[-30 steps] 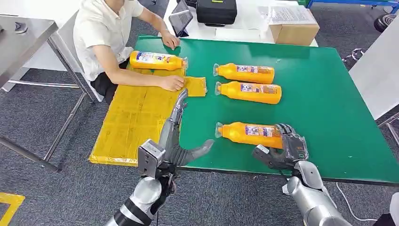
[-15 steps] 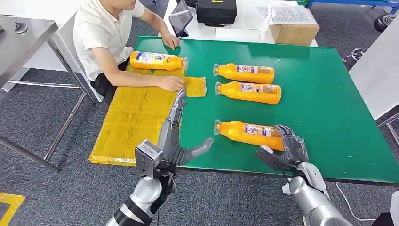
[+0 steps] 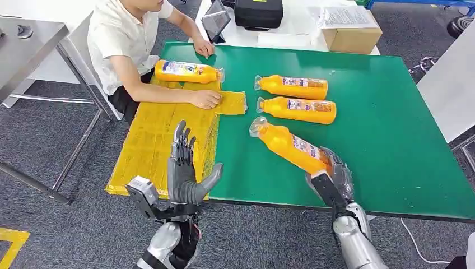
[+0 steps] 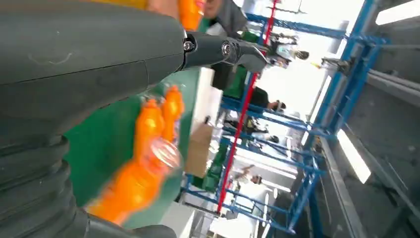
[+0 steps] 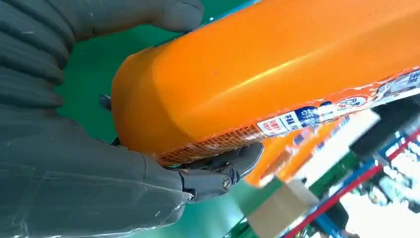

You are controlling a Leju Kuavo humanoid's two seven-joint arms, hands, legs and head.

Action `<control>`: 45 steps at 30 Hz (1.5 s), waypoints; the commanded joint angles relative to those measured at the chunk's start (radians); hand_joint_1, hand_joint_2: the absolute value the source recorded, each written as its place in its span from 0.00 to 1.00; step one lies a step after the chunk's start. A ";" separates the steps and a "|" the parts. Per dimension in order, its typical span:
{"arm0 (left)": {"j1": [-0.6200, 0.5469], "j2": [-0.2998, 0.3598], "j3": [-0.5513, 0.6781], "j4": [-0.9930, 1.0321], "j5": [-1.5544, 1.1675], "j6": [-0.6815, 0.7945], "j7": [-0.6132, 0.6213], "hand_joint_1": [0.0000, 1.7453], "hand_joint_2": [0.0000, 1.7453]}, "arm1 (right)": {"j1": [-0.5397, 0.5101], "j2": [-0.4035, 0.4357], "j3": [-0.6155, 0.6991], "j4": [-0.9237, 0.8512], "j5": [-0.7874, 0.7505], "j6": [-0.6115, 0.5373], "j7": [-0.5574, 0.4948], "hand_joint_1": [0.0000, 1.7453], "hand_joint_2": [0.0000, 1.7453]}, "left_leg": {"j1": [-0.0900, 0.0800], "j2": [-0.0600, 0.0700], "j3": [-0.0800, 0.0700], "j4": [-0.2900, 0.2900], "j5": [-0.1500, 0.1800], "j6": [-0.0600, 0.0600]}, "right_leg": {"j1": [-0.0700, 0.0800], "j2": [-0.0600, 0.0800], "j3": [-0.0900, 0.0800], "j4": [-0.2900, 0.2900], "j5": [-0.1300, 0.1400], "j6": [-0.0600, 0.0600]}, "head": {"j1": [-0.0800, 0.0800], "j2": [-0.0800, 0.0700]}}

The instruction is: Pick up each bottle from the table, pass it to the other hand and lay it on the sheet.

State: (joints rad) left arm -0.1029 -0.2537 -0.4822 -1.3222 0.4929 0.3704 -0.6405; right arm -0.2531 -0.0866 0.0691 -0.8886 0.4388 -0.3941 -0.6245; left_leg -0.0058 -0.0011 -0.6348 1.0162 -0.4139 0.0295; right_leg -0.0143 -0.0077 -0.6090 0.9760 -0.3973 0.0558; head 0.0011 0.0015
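My right hand (image 3: 331, 180) grips the base of an orange bottle (image 3: 288, 146) and holds it tilted up off the green table (image 3: 386, 129), cap end pointing away from me. The right wrist view shows that bottle (image 5: 277, 74) close up, with the thumb (image 5: 148, 20) and fingers (image 5: 218, 173) wrapped around it. My left hand (image 3: 186, 171) is raised, fingers apart, palm toward the bottle, holding nothing, above the yellow sheet (image 3: 162, 140). Two more orange bottles (image 3: 292, 86) (image 3: 298, 109) lie on the table. Another bottle (image 3: 187, 72) lies on the sheet's far end.
A person sits at the table's far left, one hand (image 3: 206, 99) resting on the sheet. A tablet (image 3: 215, 23), a black case (image 3: 257, 12) and a cardboard box (image 3: 350, 31) stand on the white table beyond. A grey table (image 3: 28, 45) is at the far left.
My right hand has lifted the near bottle off the table and swung its cap end up and left. My left hand has pulled back and turned upright, fingers spread.
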 commanded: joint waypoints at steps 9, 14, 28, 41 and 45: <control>0.196 0.090 0.046 -0.163 0.092 -0.024 0.006 0.00 1.00 | 0.204 0.085 -0.060 -0.407 -0.087 0.057 0.006 1.00 1.00 | 0.001 0.002 0.006 -0.001 -0.005 -0.003 | 0.001 0.003 0.005 0.000 -0.004 -0.002 | 0.000 0.000; 0.121 0.073 0.012 -0.078 0.027 -0.030 0.020 0.00 1.00 | 0.186 0.147 0.083 -0.429 -0.100 0.101 -0.004 1.00 1.00 | 0.001 0.004 0.004 0.000 -0.004 -0.003 | 0.001 0.005 0.002 0.000 -0.002 -0.002 | 0.000 0.000; 0.052 0.069 -0.092 0.061 0.012 -0.173 0.134 0.00 1.00 | 0.192 0.161 0.437 -0.282 -0.080 0.179 -0.024 1.00 1.00 | 0.002 0.000 0.004 -0.002 -0.002 -0.002 | 0.001 0.000 0.003 -0.001 -0.003 -0.002 | 0.000 0.000; 0.029 0.059 -0.083 0.031 0.033 -0.196 0.128 0.00 1.00 | 0.164 0.166 0.498 -0.241 -0.089 0.169 -0.030 0.97 1.00 | 0.002 0.001 0.003 -0.001 -0.003 -0.002 | 0.001 0.001 0.002 -0.001 -0.003 -0.002 | 0.000 0.000; 0.021 0.055 -0.062 0.009 0.090 -0.245 0.142 1.00 1.00 | 0.141 0.169 0.523 -0.212 -0.092 0.165 -0.035 0.83 1.00 | 0.002 0.001 0.003 -0.001 -0.003 -0.002 | 0.001 0.001 0.002 0.000 -0.003 -0.002 | 0.000 0.000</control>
State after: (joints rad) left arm -0.0329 -0.2052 -0.5508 -1.3260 0.5267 0.1732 -0.5146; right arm -0.0426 0.0820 0.5054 -1.2147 0.3464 -0.2239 -0.6512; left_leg -0.0049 -0.0017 -0.6357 1.0159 -0.4149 0.0285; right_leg -0.0139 -0.0078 -0.6107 0.9762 -0.3992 0.0552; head 0.0011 0.0015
